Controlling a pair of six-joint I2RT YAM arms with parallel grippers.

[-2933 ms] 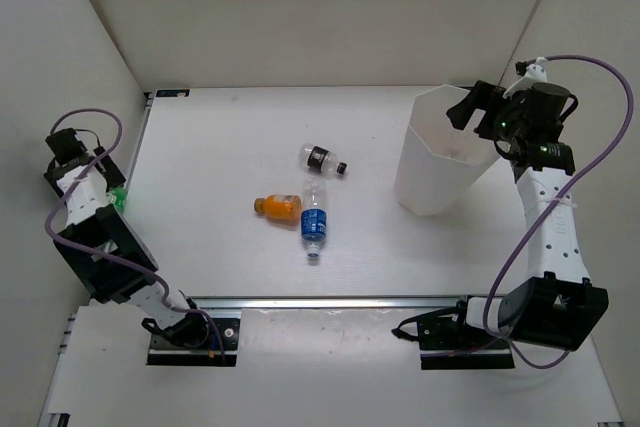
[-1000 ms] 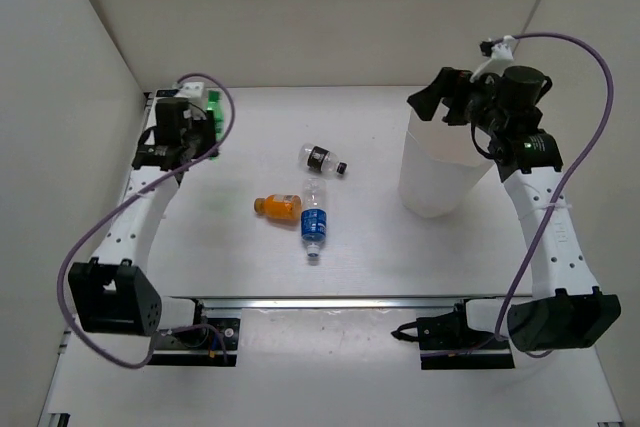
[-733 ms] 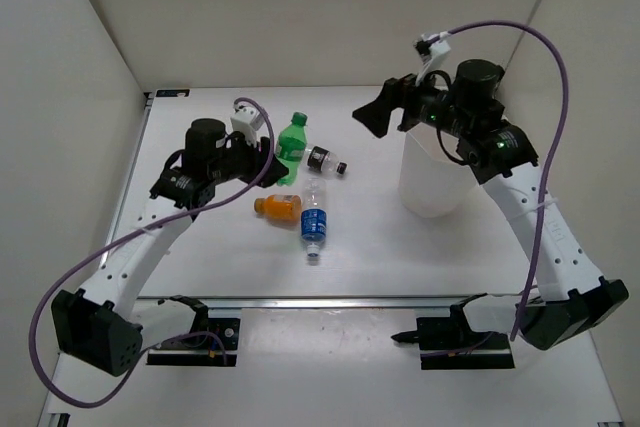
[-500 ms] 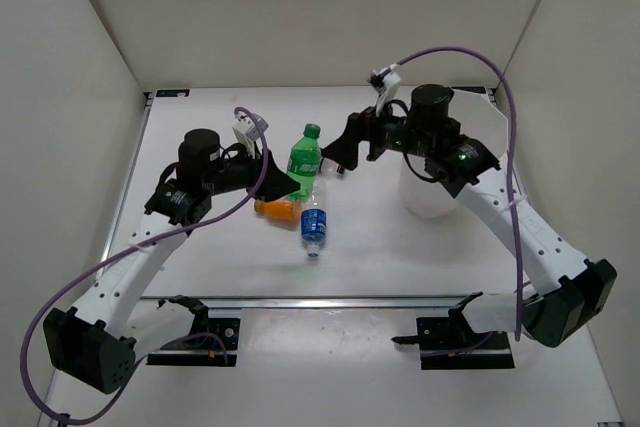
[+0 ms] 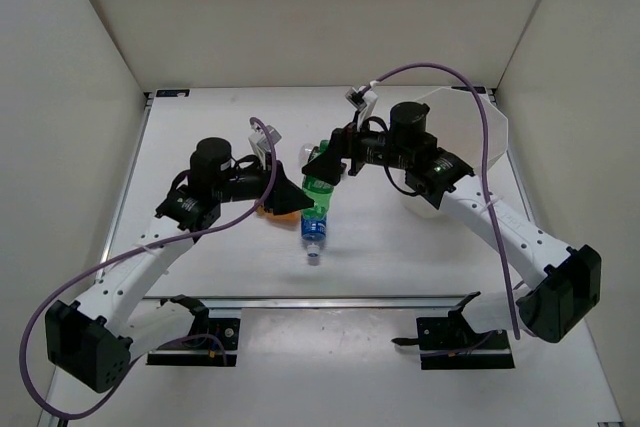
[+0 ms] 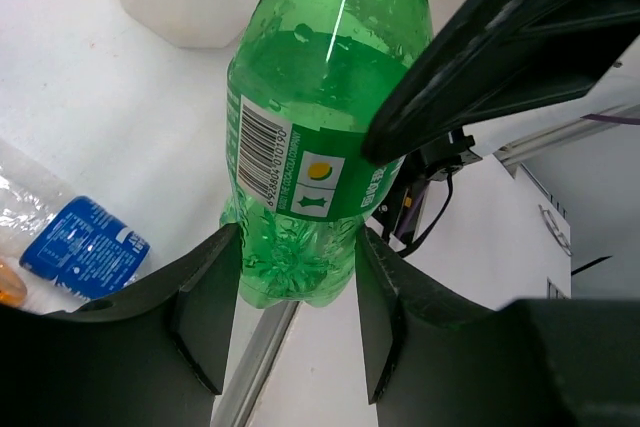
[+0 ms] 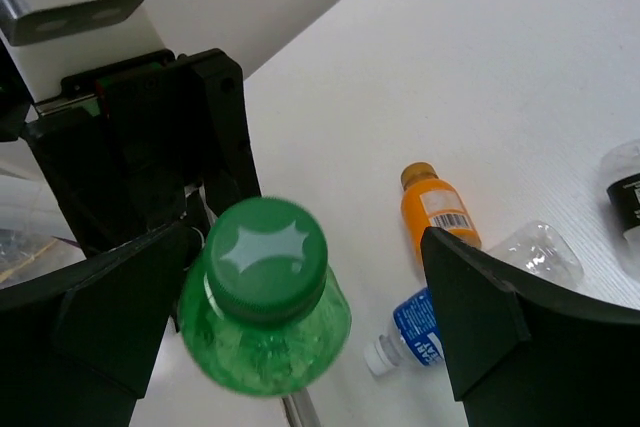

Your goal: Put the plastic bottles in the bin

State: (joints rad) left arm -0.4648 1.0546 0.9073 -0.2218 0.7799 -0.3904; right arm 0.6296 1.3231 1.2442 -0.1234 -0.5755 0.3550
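While the green plastic bottle [image 5: 318,190] hangs in mid-air, well apart from the tall white faceted translucent bin [image 5: 492,132] on its right-arm side, no bottle can be made out inside that bin.

Left gripper [image 6: 290,292]: jaws pinched tight on the green bottle's base, bottle upright. Right gripper [image 7: 305,247]: jaws spread wide, one on either side of the green cap, gripping nothing. Reads as a handover between the arms, not yet completed.

Lying on the table, all well apart from the bin:
- small orange bottle [image 7: 438,209], farthest from the bin
- clear bottle with blue label [image 7: 425,335], just beside the orange one on its bin side
- clear bottle with black label [image 7: 625,209], cut off at the wrist view's edge; distance from the bin unclear

Judgement: early stage. One bottle is lifted and none is visibly delivered. Three remain on the table to fetch. Right arm hides part of the bin, so its contents are uncertain.
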